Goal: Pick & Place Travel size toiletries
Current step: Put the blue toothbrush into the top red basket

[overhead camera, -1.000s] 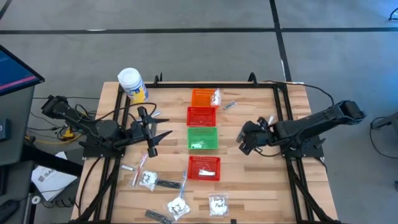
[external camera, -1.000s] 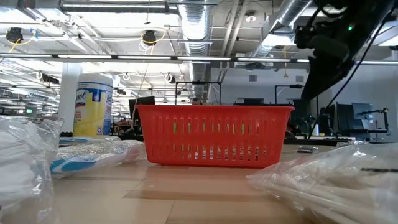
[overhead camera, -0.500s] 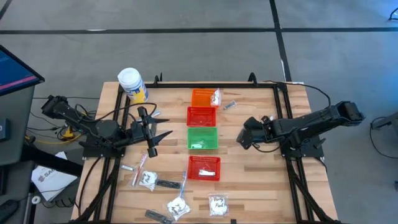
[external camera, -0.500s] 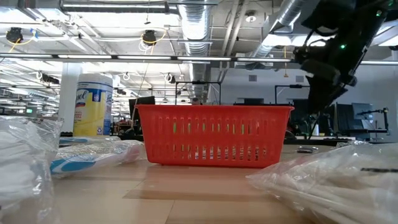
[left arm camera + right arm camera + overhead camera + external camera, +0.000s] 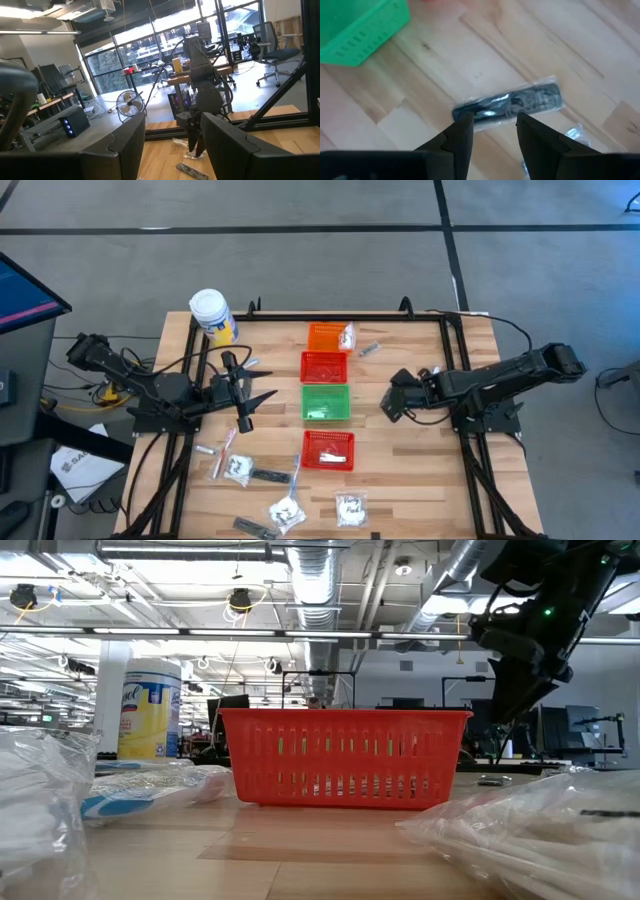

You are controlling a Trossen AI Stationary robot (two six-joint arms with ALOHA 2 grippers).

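Slatted wooden table (image 5: 420,470) on grey floor (image 5: 300,270); ducted ceiling (image 5: 320,580) overhead

Both arms are dark, near-black, built of boxy jointed segments on black frame bases at the counter's left and right edges. Thin black cables loop along the left arm (image 5: 150,385), with a yellow fitting near its base. The right arm (image 5: 500,378) has a cable running off its base. A small green light glows on its wrist housing. Each hand ends in two broad, matte dark fingers (image 5: 457,140) with angled, rounded tips.
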